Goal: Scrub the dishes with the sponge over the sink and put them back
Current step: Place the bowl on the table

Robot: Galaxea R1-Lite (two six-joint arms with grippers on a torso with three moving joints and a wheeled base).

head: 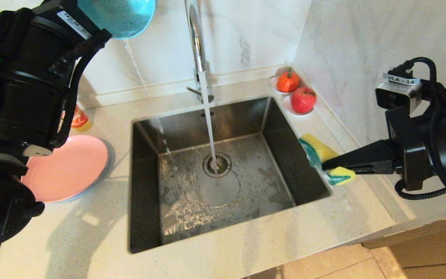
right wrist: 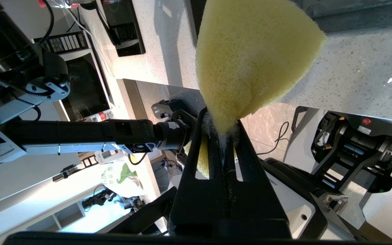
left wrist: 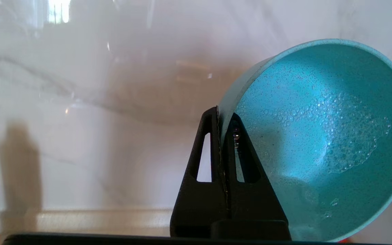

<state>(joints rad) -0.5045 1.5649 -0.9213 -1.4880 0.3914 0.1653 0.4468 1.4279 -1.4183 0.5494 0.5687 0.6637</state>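
Nearest the worktop's [head: 91, 240] front edge, the sink [head: 145, 186] holds shallow running water around its round drain strainer [head: 216, 165], fed by a stream from the faucet [head: 196, 46] behind the sink. Just left of the sink lies the pink plate [head: 68, 168], stacked on a second plate whose pale rim barely shows. At the sink's right rim, the right pincer [head: 329, 166] is clamped on the sponge [head: 321, 157], squeezing it into a fold. Beyond the sink's far right corner sit two red fruits [head: 303, 99]. High above the sink's far left side, the left pincer [left wrist: 224, 136] is clamped on the rim of the teal bowl [left wrist: 325, 136], tilted, sudsy inside, dribbling water downward.
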